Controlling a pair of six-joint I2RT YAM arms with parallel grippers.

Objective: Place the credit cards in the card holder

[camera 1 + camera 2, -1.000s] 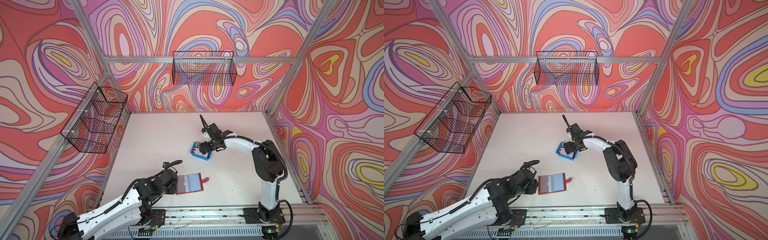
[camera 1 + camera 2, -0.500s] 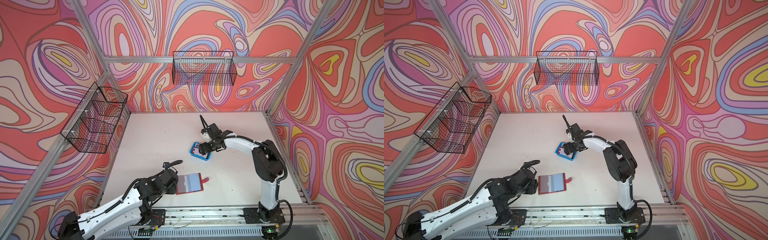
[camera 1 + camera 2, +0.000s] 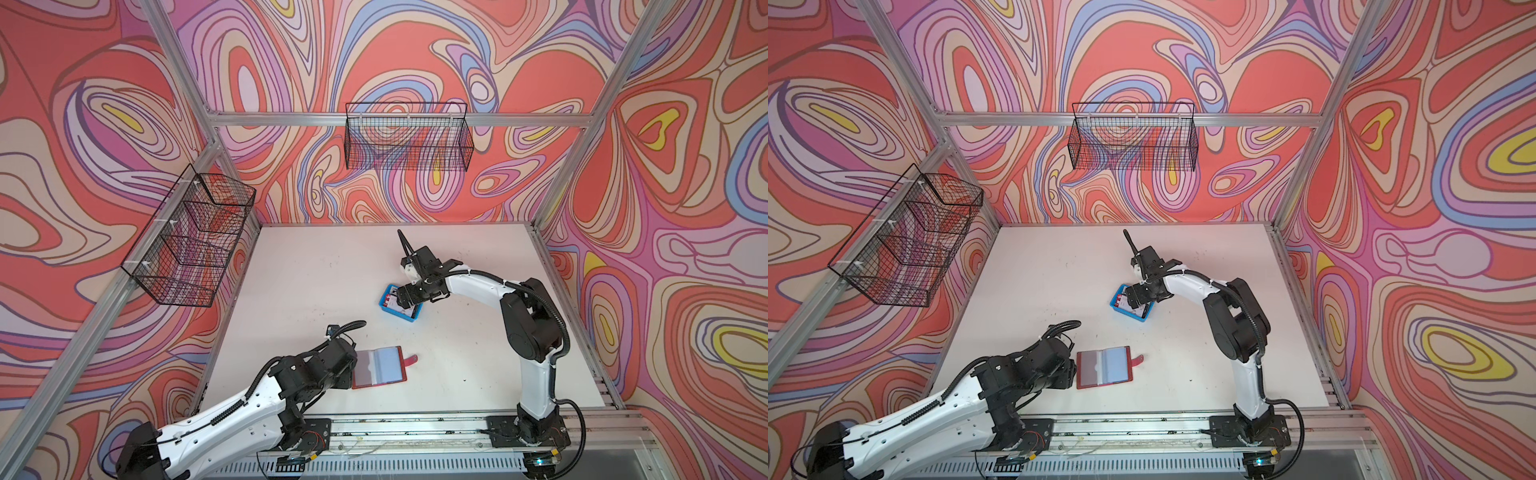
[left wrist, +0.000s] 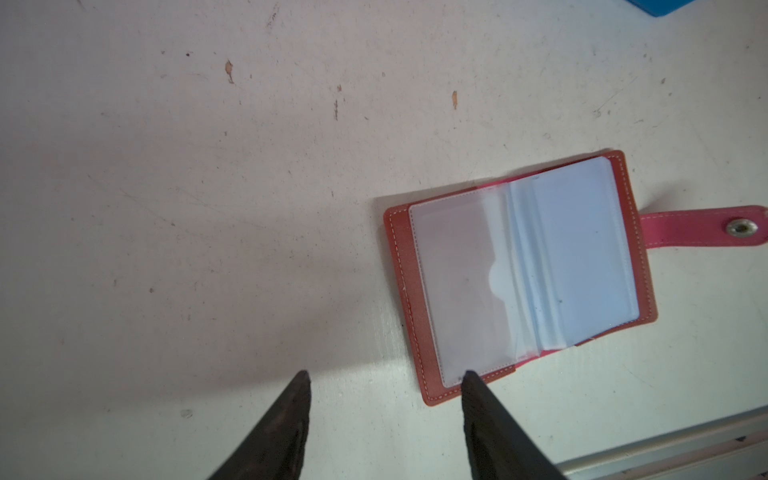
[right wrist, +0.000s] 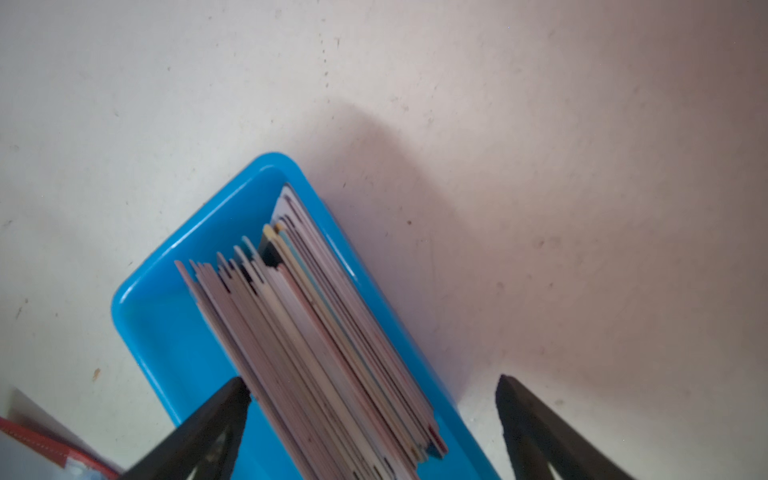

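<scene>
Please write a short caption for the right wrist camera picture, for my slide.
Open right claw straddling the stack of cards that stands on edge in a blue tray.

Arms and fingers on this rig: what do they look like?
Both match: white shells on the left arm and right arm, black joint housings, black corrugated cable running outside. The left fingers and right fingers are dark, flat, tapering to points.

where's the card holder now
In a top view the card holder lies open near the table's front edge, beside the left gripper, the blue tray farther back.
</scene>
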